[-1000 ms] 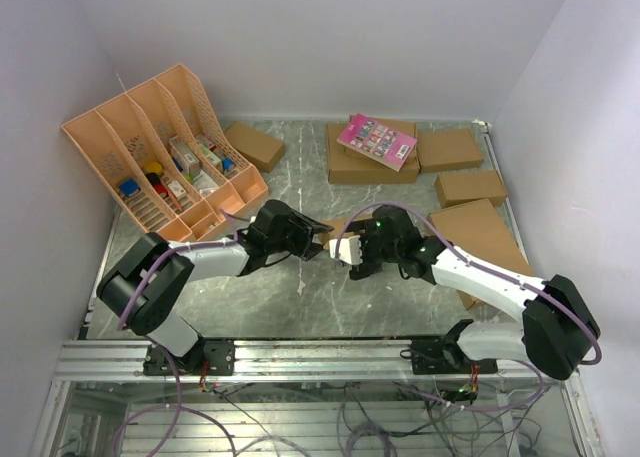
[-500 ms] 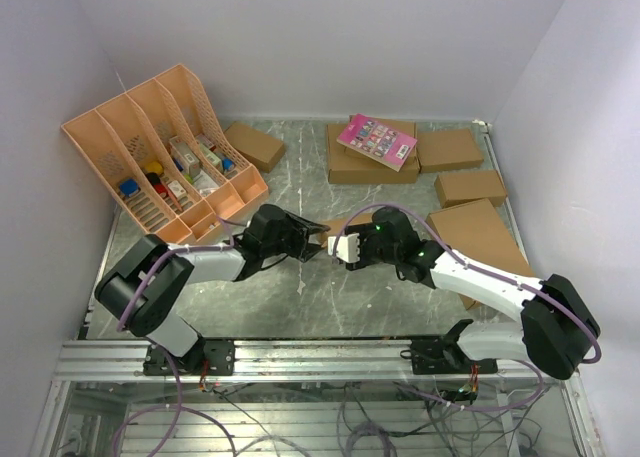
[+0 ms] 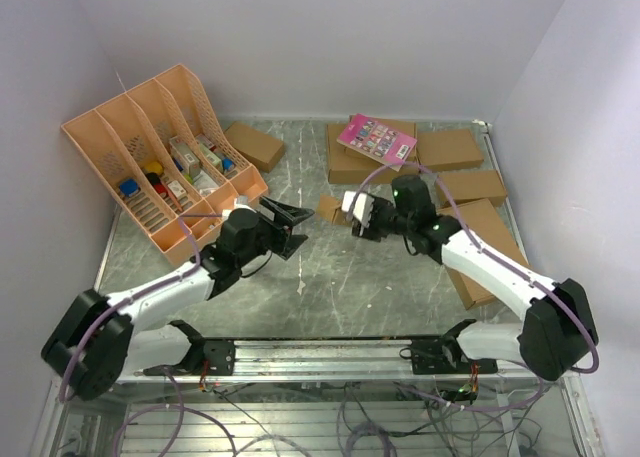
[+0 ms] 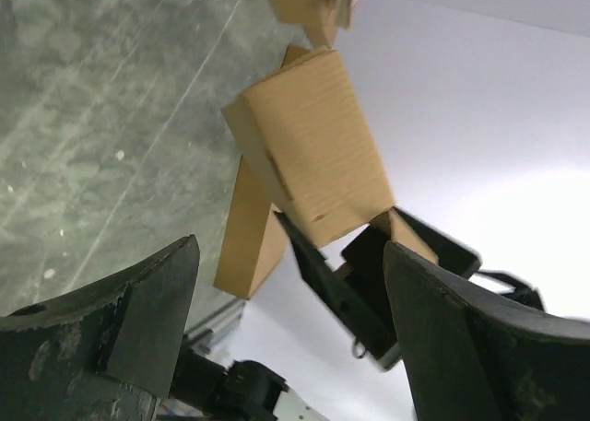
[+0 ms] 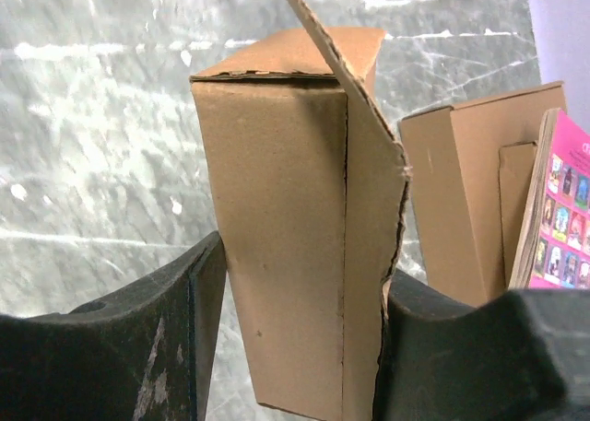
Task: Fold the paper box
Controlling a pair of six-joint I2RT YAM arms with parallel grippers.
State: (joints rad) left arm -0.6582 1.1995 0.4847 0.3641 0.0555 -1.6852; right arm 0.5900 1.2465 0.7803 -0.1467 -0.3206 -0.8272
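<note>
the right gripper (image 5: pixel 293 283) clamps the paper box (image 5: pixel 277 191), nearly formed, over the middle of the marble table (image 3: pixel 330 277), one end flap (image 5: pixel 371 181) loose. the left gripper (image 3: pixel 287 220) hangs nearby, fingers spread, empty. likely next: tucking that flap shut.

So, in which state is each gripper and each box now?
paper box: folded into an oblong, one end flap open.
right gripper: shut on the paper box.
left gripper: open, empty.
box with pink card: closed, lying flat.
</note>
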